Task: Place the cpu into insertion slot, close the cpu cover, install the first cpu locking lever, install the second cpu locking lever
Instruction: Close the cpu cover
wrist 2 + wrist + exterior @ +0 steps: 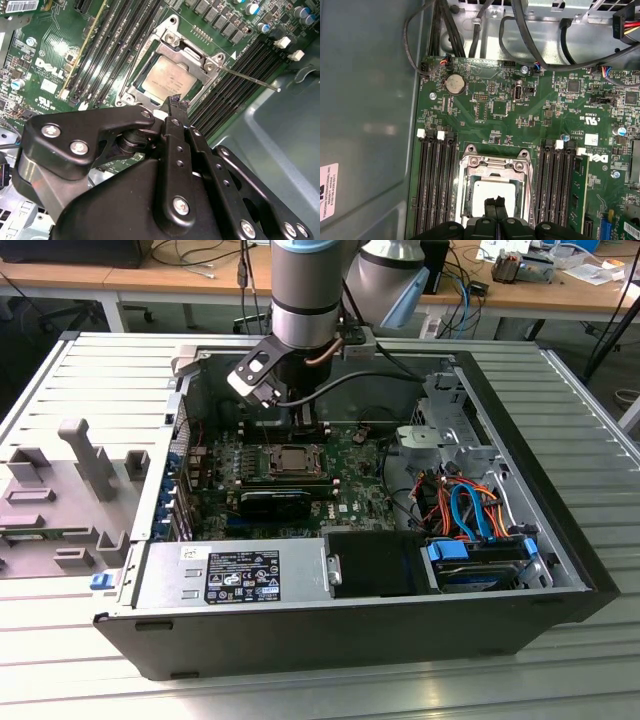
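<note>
We see the arm reaching down into the open computer case [300,630], which lies on its side on a ribbed metal table [90,370]. Its gripper [305,428] hangs just above the green motherboard [362,455], at the insertion slot [292,460].

In both wrist views the gripper [177,103] [494,202] has its two black fingers drawn narrow, the tips almost meeting, and we see nothing clamped between them. The tips sit at one edge of the insertion slot [172,36] [470,161]. Whether they press on the metal or hover just off it we cannot tell.

The cpu [167,80] [492,190] is already seated in the slot, its dull silver top facing up. The cpu cover [192,52] [492,170] appears to lie down over it, with the chip showing through the cover's square window, though from these angles we would not swear it is fully flat.

In the second wrist view a thin silvery locking lever [250,79] juts out from one corner of the slot and runs over the long black memory slots [240,62] beside it.

In the first wrist view, banks of memory slots [437,180] flank the insertion slot on both sides, and a round coin battery [455,84] sits further up the motherboard [495,107]. In the exterior view, orange and blue cables [470,510] coil on the exterior view's right of the board.
</note>
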